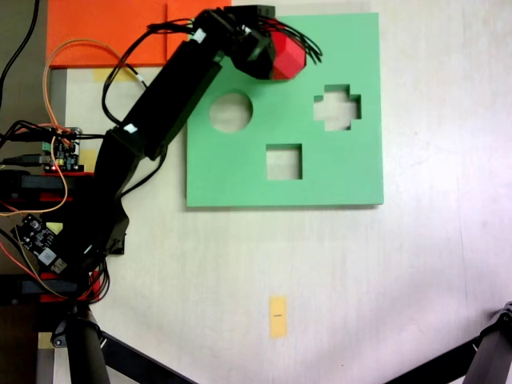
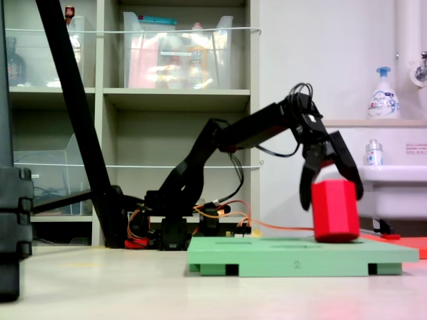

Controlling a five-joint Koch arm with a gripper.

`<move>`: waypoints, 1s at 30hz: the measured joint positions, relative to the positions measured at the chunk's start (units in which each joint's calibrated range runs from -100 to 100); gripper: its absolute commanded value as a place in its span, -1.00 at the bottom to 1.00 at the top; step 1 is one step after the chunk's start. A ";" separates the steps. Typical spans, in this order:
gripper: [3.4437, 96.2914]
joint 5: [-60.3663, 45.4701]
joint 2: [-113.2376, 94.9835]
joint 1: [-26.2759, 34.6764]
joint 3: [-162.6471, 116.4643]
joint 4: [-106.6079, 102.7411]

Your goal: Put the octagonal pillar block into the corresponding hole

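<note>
One outstretched tool (image 2: 331,190) gripping red block (image 2: 335,210).

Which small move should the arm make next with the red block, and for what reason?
Probably lower it slowly, straight down. In the second exterior view the pincer holds the block upright, its base about at the board's top. In the first exterior view it sits near the far edge, hiding any hole beneath.

my gripper (image 2: 331,190) clamped round the red block (image 2: 335,210), block upright, bottom just above the green board (image 2: 300,257)
</note>
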 measured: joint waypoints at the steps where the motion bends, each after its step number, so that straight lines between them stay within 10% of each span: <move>1: -0.44 -0.20 0.82 0.10 -0.20 1.37; 24: -0.20 -5.23 4.65 0.05 -0.10 3.23; 30: 0.31 -6.89 7.25 -0.24 -0.10 7.54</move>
